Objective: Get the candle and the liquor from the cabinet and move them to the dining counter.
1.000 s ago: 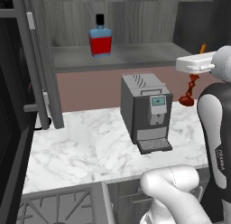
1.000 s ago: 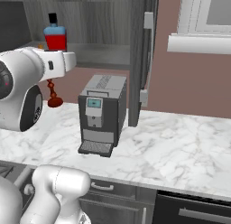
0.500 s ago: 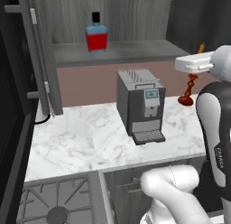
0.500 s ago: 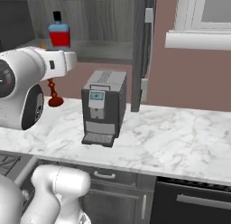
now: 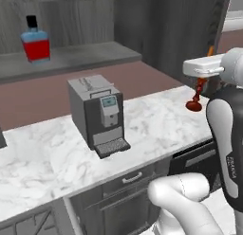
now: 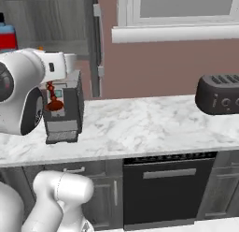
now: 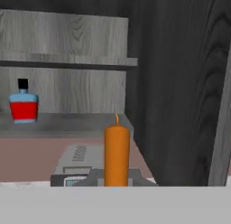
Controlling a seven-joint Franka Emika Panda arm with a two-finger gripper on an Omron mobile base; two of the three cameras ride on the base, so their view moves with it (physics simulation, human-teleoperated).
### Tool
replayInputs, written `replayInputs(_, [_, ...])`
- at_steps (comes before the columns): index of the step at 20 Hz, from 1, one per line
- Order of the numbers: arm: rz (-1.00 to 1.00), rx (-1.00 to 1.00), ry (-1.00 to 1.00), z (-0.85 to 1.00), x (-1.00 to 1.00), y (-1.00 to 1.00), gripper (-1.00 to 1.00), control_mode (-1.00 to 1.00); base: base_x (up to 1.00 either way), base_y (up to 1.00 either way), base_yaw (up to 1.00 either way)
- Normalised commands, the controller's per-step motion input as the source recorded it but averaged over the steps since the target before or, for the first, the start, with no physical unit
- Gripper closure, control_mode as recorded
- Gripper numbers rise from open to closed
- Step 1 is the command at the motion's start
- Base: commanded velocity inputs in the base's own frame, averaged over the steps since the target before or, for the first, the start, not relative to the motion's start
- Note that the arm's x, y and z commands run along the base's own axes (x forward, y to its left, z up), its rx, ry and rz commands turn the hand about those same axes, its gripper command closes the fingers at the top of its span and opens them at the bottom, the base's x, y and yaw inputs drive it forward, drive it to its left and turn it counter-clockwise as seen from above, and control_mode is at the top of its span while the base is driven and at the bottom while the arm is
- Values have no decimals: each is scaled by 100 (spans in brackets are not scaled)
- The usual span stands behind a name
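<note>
My gripper (image 5: 202, 79) is shut on the candle, held above the marble worktop's right part. The thin orange stick (image 7: 117, 154) rises close in the hand view, and its dark red holder (image 5: 194, 104) hangs below the hand; the holder (image 6: 53, 103) also shows in front of the coffee machine. The liquor (image 5: 35, 41), a red and blue bottle with a black cap, stands on the open cabinet's lower shelf (image 5: 80, 58), far to the left of my hand. It also shows in the hand view, liquor (image 7: 23, 106), and at the right base view's left edge, liquor (image 6: 6, 37). The dining counter is out of view.
A grey coffee machine (image 5: 97, 115) stands on the marble worktop (image 6: 140, 128) below the cabinet. The open dark cabinet door (image 7: 180, 83) hangs just right of the candle. A dark toaster (image 6: 218, 93) sits far right, with a dishwasher front (image 6: 170, 189) under the worktop and a window (image 6: 177, 16) above.
The whole picture has shifted: the base has moved right, so coffee machine and liquor slid left in both base views. The candle stays in the shut gripper.
</note>
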Motion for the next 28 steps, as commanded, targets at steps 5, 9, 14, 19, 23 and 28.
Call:
replayInputs(5, [0,0,0,0,0,0,100,100,-40,0,-91])
replayInputs(9, [0,0,0,0,0,0,100,100,-12,0,-100])
replayInputs(14, [0,0,0,0,0,0,100,100,0,0,-100])
replayInputs(19, [0,0,0,0,0,0,100,100,0,0,-100])
replayInputs(23, [0,0,0,0,0,0,100,100,0,0,-100])
replayInputs(28, [0,0,0,0,0,0,100,100,1,14,-97])
